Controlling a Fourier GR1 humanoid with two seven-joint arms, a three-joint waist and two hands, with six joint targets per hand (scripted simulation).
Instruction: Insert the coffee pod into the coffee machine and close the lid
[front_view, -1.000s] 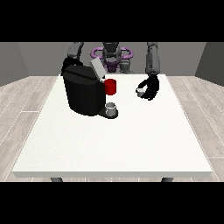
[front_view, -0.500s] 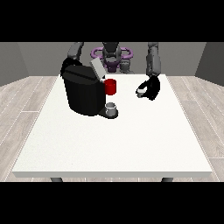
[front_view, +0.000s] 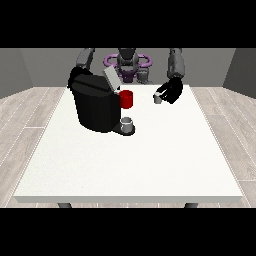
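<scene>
The black coffee machine (front_view: 95, 107) stands on the left half of the white table (front_view: 150, 165). Its grey lid (front_view: 111, 79) is tilted up and open, with a red part (front_view: 126, 99) at its front. A small grey coffee pod (front_view: 158, 98) is held above the table by the hand at the view's right (front_view: 171, 91), whose fingers curl round it. That hand is to the right of the machine and apart from it. The hand at the view's left (front_view: 75, 76) shows only partly behind the machine's top.
A small grey cup (front_view: 127, 124) sits on the machine's base under the red part. The robot's torso (front_view: 127, 62) rises behind the table's far edge.
The hand at the view's right has risen slightly and drawn back towards the robot with the pod in it. The machine, lid and cup have not moved.
</scene>
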